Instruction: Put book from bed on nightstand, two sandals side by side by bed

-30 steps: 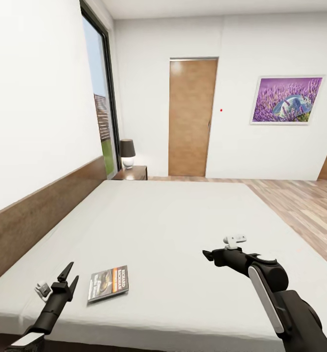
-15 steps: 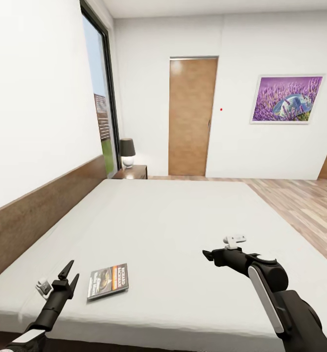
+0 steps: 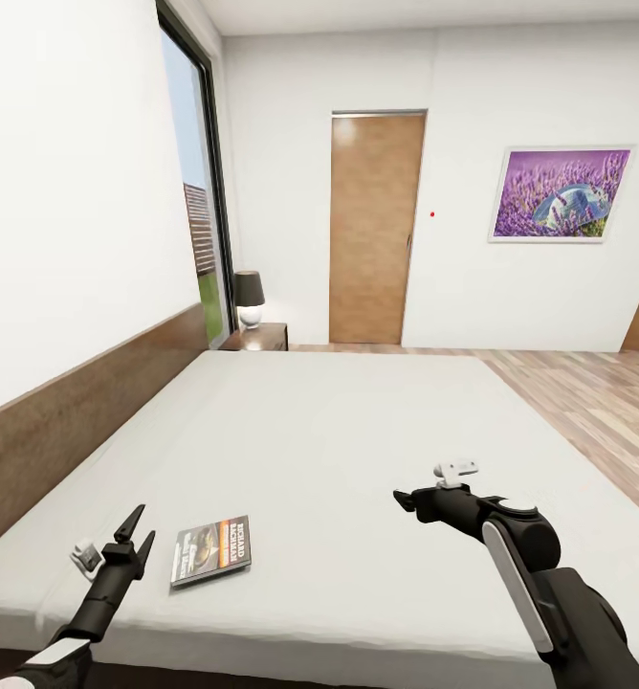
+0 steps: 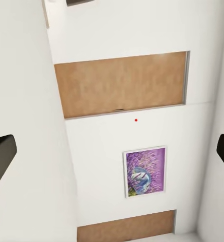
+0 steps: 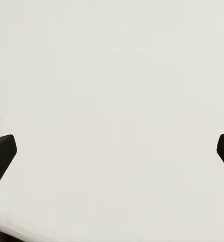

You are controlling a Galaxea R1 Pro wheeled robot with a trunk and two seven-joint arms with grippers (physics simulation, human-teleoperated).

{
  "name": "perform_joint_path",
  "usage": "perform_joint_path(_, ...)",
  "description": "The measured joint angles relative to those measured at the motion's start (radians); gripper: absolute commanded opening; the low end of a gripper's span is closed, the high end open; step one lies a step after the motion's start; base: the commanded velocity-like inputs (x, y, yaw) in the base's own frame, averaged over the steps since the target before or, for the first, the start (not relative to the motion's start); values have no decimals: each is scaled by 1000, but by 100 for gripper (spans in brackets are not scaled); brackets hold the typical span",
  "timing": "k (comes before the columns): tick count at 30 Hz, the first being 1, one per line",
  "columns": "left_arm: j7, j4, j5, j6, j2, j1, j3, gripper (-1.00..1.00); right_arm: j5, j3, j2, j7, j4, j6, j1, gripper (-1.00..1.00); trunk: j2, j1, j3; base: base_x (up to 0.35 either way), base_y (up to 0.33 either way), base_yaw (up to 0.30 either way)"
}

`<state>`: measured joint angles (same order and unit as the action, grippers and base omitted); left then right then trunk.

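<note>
Book (image 3: 211, 549) lies on bed (image 3: 358, 431); both grippers (image 3: 136, 536) (image 3: 402, 498) spread, empty; title unreadable.

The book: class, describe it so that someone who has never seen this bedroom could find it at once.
Start at the large off-white bed with its brown headboard along the left wall. Near the bed's front edge, just right of the left pincer, lies the book, flat on the mattress. It is the one thing lying on the plain bed: thin, dark-covered, with an orange band.
</note>
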<state>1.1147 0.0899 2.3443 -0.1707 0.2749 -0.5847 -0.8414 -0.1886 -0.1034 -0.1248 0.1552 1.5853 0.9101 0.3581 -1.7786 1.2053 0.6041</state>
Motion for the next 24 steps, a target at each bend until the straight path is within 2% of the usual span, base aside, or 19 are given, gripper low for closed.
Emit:
perform_joint_path(11, -4, 0, 0, 0, 1, -24, 0, 100, 0, -5, 2, 0, 0, 0, 36, 100, 0, 0, 0, 0, 0, 0)
perform_joint_path(19, -11, 0, 0, 0, 0, -37, 0, 100, -1, -6, 5, 0, 0, 41, 103, 100, 0, 0, 0, 0, 0, 0)
perform_joint_path(24, -22, 0, 0, 0, 0, -42, 0, 100, -2, -11, 6, 0, 0, 60, 141, 100, -35, 19, 16, 0, 0, 0)
